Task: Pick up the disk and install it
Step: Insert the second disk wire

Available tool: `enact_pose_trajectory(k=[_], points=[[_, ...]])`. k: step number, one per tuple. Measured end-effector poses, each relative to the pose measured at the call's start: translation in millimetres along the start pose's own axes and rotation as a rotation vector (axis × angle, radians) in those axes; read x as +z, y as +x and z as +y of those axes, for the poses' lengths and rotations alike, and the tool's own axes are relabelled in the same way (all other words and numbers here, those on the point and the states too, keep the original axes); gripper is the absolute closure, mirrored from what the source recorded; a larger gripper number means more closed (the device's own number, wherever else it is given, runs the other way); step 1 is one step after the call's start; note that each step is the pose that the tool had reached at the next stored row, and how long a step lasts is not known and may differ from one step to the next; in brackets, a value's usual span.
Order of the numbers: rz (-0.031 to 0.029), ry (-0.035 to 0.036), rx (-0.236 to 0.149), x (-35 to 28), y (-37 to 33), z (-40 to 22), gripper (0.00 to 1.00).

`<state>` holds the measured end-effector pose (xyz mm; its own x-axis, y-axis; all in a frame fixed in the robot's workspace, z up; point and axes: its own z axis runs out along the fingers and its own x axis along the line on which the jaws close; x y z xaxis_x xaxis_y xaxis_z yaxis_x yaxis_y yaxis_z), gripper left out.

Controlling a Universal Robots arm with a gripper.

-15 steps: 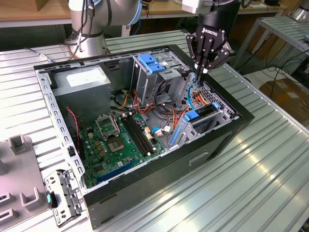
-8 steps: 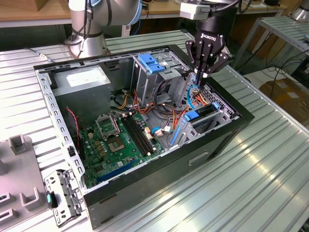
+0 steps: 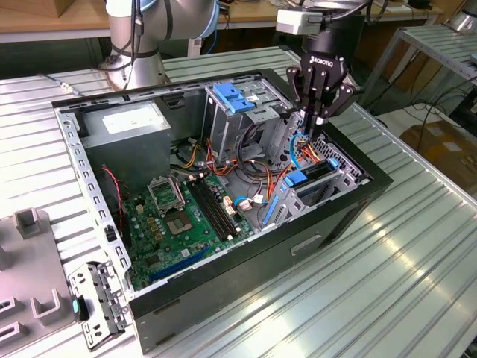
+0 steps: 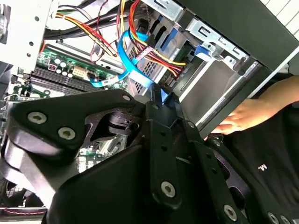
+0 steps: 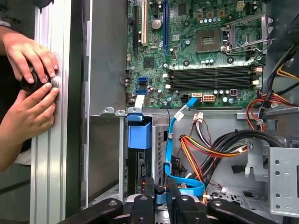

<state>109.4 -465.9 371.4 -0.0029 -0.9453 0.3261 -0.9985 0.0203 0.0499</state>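
Apparently the job is at the seating step. The disk (image 3: 308,177) stands on edge in the drive bay on the exterior view's right side of the open computer case (image 3: 223,302), its blue end (image 5: 139,135) facing up. The pincer (image 3: 317,123) hangs just above it, pinched narrow, a sliver of blue between its tips. I cannot tell whether that is a cable (image 5: 175,125). Any further push calls for a straight press along the bay, clear of the loose wires.

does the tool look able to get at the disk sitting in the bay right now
Probably yes: the tool hangs just above the disk in the open case, though loose cables crowd the space beside it.
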Motion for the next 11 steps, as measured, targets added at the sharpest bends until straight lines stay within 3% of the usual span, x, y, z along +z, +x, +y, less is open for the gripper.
enact_pose_trajectory(k=[1,5,11], points=[[0.0013,0.0000,0.000,0.2,-0.1,-0.1,0.83],[0.0042,0.0000,0.000,0.4,-0.1,-0.2,0.84],[0.0029,0.0010,-0.002,1.7,1.3,-0.3,0.84]])
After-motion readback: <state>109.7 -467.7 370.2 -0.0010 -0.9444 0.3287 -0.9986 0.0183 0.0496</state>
